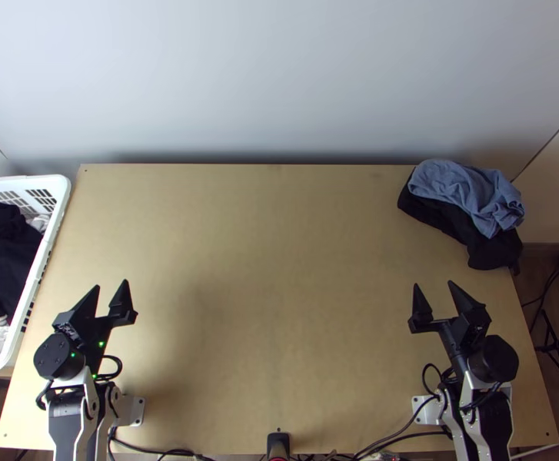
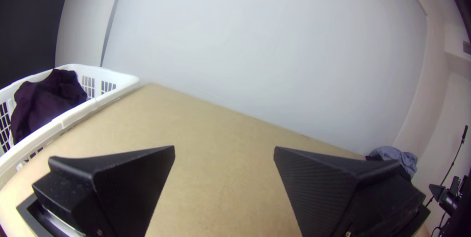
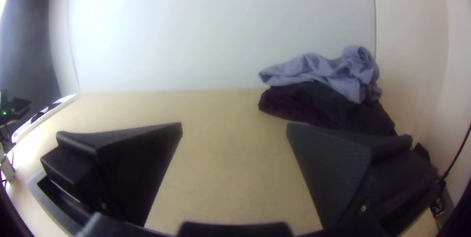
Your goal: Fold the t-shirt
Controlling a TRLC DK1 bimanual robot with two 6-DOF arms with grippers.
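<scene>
left gripper [image 1: 111, 283] and right gripper [image 1: 433, 283] stand wide open over the near part of the wooden table [image 1: 279, 307], with nothing held in either. beyond the right gripper, toward its outer side, a blue cloth [image 1: 464, 188] lies bunched on a rumpled dark cloth [image 1: 490, 250]; which one is the t-shirt cannot be told. outward of the left gripper, a white basket [image 1: 63, 188] holds dark clothes [image 1: 2, 253].

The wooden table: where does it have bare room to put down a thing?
Bare wood of the table spans between the left gripper and right gripper, reaching back to the wall between the white basket and blue cloth. Crowded: the far right corner, where that cloth lies bunched on dark cloth.
</scene>
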